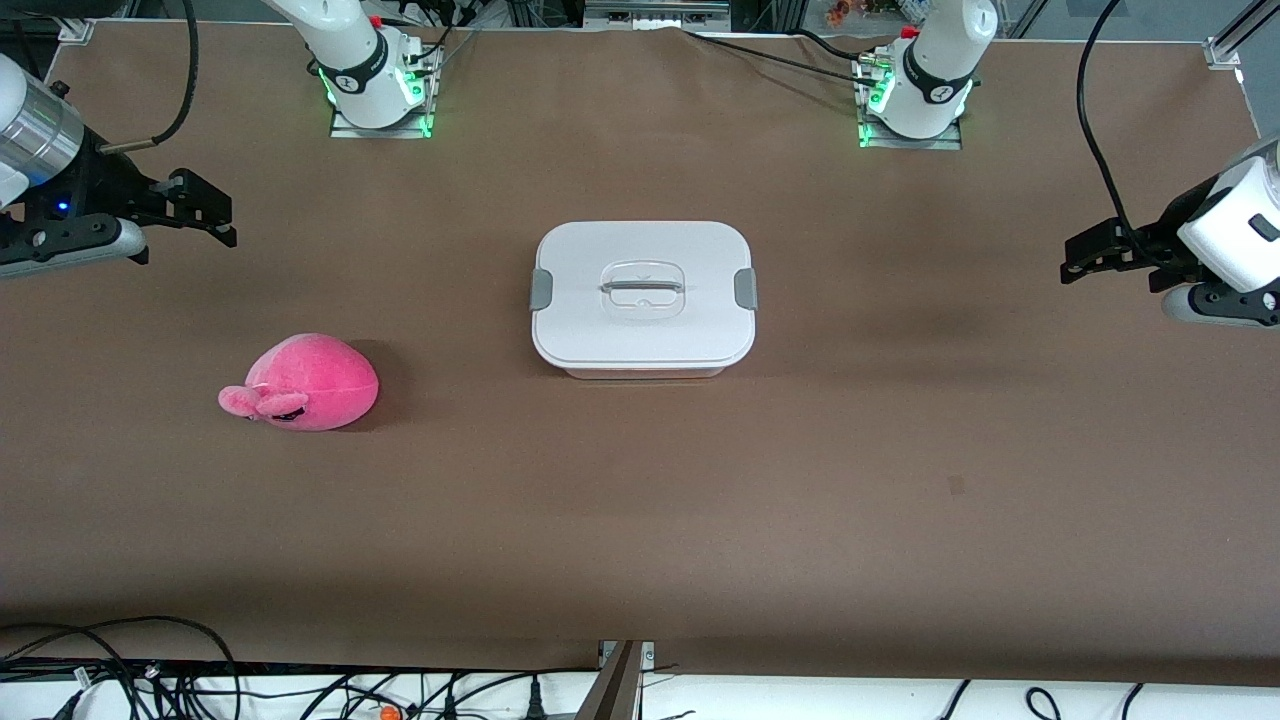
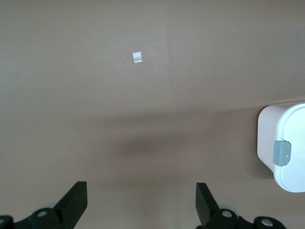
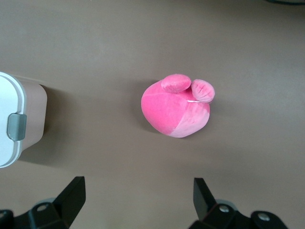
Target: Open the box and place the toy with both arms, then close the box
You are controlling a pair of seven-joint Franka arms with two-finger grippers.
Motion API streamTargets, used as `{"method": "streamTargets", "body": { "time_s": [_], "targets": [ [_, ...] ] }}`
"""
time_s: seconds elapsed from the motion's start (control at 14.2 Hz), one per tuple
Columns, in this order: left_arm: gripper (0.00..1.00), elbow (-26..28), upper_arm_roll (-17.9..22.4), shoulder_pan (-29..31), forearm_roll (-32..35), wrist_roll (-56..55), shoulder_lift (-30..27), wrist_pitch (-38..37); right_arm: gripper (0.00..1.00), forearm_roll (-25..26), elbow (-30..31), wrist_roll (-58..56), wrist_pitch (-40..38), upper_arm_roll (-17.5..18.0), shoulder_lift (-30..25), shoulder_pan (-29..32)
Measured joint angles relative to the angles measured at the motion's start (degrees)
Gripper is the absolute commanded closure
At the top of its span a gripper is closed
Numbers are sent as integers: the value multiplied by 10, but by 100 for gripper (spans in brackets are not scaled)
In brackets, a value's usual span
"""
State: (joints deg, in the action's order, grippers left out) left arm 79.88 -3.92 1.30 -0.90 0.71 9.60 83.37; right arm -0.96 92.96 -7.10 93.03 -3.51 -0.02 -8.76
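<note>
So: 1 box (image 1: 644, 298) (lid on), 1 toy (image 1: 310, 382), 2 tools, left tool (image 1: 1085, 255) and right tool (image 1: 205, 212), both spread.

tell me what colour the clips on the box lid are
Grey, against the white lid. One clip shows best in the right wrist view.

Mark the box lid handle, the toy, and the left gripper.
box lid handle (image 1: 642, 288), front view, on the clear bar at the lid's middle.
toy (image 3: 174, 112), right wrist view, on the pink body below the ears.
left gripper (image 2: 140, 202), left wrist view, midway between its open fingertips.
</note>
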Motion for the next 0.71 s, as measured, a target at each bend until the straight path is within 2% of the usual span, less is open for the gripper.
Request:
{"method": "streamTargets", "body": {
  "time_s": [0.71],
  "targets": [
    [0, 0, -4, -5, 0, 0, 1, 0, 0, 0, -2, 0, -9, -9, 0, 4]
  ]
}}
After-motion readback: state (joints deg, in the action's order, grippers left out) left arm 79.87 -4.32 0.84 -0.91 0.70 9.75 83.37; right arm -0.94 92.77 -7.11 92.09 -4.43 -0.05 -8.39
